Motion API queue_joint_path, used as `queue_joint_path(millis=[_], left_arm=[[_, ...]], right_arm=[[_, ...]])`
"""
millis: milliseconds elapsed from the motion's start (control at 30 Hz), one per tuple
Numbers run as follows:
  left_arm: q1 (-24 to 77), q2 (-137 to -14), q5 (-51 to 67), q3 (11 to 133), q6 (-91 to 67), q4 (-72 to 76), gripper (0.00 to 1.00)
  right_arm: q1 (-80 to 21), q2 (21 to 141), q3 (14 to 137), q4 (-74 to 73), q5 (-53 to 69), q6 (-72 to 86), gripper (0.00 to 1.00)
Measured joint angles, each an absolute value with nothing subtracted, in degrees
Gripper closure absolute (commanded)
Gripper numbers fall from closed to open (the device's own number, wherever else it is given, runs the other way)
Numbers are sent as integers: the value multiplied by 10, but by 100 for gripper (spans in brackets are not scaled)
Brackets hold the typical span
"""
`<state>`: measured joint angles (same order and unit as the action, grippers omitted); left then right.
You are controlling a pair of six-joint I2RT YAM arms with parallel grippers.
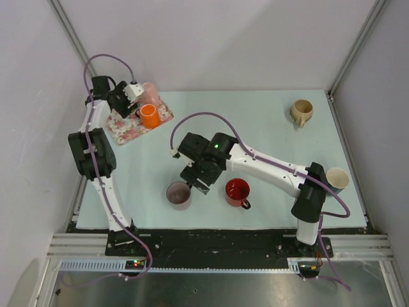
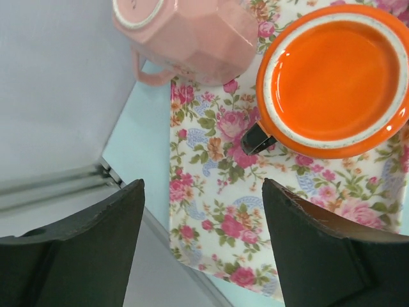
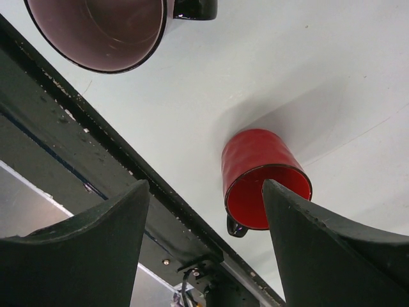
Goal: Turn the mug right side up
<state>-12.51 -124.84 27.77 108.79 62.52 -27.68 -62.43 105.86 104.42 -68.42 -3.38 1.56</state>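
A mauve mug point(image 1: 179, 193) with a black handle stands mouth up near the table's front edge; it also shows in the right wrist view point(image 3: 102, 32). A red mug point(image 1: 237, 191) stands mouth up to its right, and shows in the right wrist view too point(image 3: 259, 169). My right gripper point(image 1: 195, 181) is open and empty, hovering between and above these two mugs point(image 3: 204, 185). My left gripper point(image 1: 126, 106) is open and empty above a floral tray point(image 2: 217, 211). On the tray are an orange mug point(image 2: 339, 77), bottom up, and a pink mug point(image 2: 192, 32) that looks bottom up.
A tan mug point(image 1: 301, 112) sits at the back right. A cream cup point(image 1: 337, 178) stands at the right edge beside the right arm. The black front rail point(image 3: 96, 141) runs just under the right gripper. The side wall point(image 2: 57, 83) is close beside the tray.
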Motion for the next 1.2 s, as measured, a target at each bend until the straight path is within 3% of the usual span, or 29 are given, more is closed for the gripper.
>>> queue_joint_path(millis=[500,833,1000,1133,1200], left_arm=[[-93,-1294,285,1090,893,-342,29],[-84,-1300,272,1095,953,-369,63],[-84,-1286,263,1077,955,-376,57],[-84,-1276,261,1057,928,-392,43],[-84,-1275,262,1055,903,-408,46]], right_arm=[[-624,1072,1059,-717,-27,18,24],[-620,1082,1065,-731,-26,17,25],[-620,1082,1065,-732,-26,17,25],[-620,1084,1065,-734,-26,17,25],[-620,1086,1065,-735,-26,17,25]])
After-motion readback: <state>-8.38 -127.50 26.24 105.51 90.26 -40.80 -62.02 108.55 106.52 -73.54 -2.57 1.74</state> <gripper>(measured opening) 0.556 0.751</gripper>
